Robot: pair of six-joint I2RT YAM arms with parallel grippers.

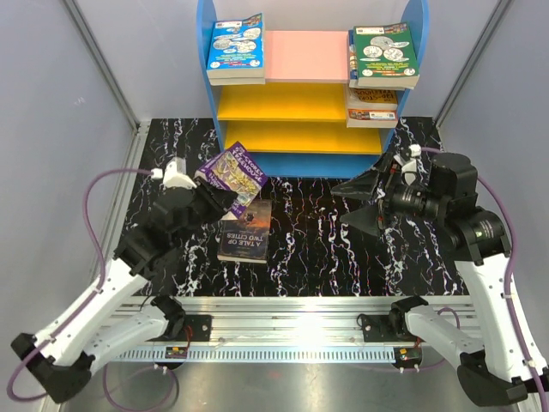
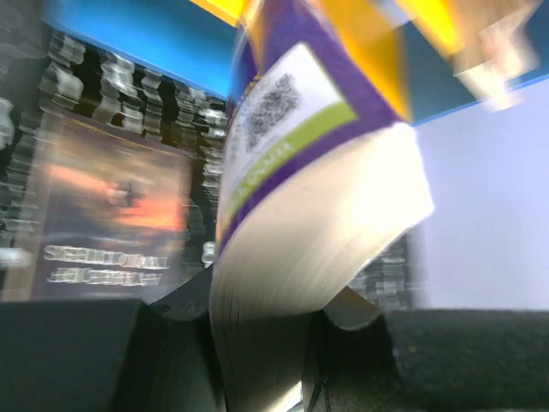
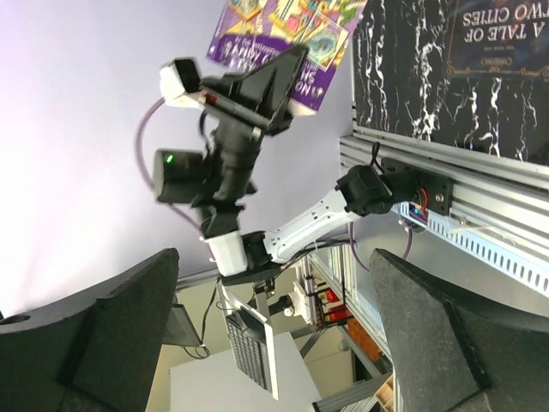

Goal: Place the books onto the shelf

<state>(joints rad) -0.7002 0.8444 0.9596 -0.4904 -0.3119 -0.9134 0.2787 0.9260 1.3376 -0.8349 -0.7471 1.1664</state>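
**Left fingers are gripping the purple book clear of the desk.**
This looks like the carrying step. The book is hanging tilted just above the dark brown book, which is lying flat, and both are sitting short of the shelf. The right fingers are gaping wide, holding nothing. The next move is probably calling for a forward reach onto a free yellow board.
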